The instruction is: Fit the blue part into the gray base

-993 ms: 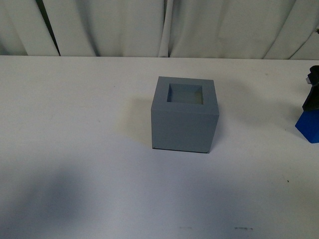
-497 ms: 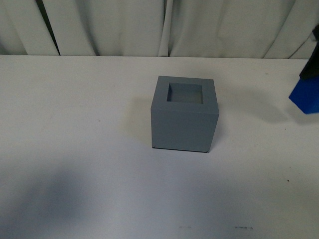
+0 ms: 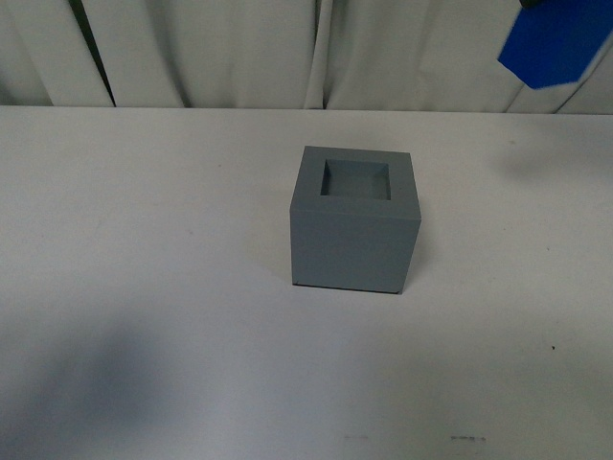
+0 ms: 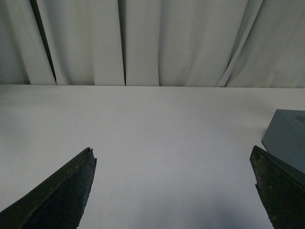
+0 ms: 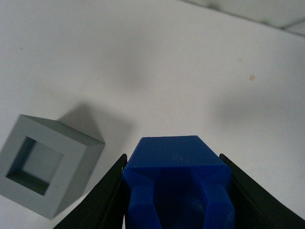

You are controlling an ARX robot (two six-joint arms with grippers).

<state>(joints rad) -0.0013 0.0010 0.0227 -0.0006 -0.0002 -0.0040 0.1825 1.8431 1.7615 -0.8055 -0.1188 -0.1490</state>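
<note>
The right fingers (image 5: pixel 106 202) squeeze the blue block (image 5: pixel 177 183) and hold it high in the air, to the right of the gray box (image 3: pixel 354 222). This looks like the carry step. Next the block must go over the square hole (image 3: pixel 355 180) and come straight down. The left fingers (image 4: pixel 57 200) are wide apart, holding nothing. The white desk (image 3: pixel 144 249) is flat, with pale curtains (image 3: pixel 192 48) behind.

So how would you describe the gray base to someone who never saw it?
On the white table before the curtain, look near the middle. The base is a gray cube with a square hole in its top. The blue part, its only neighbour, is up in the air.
</note>
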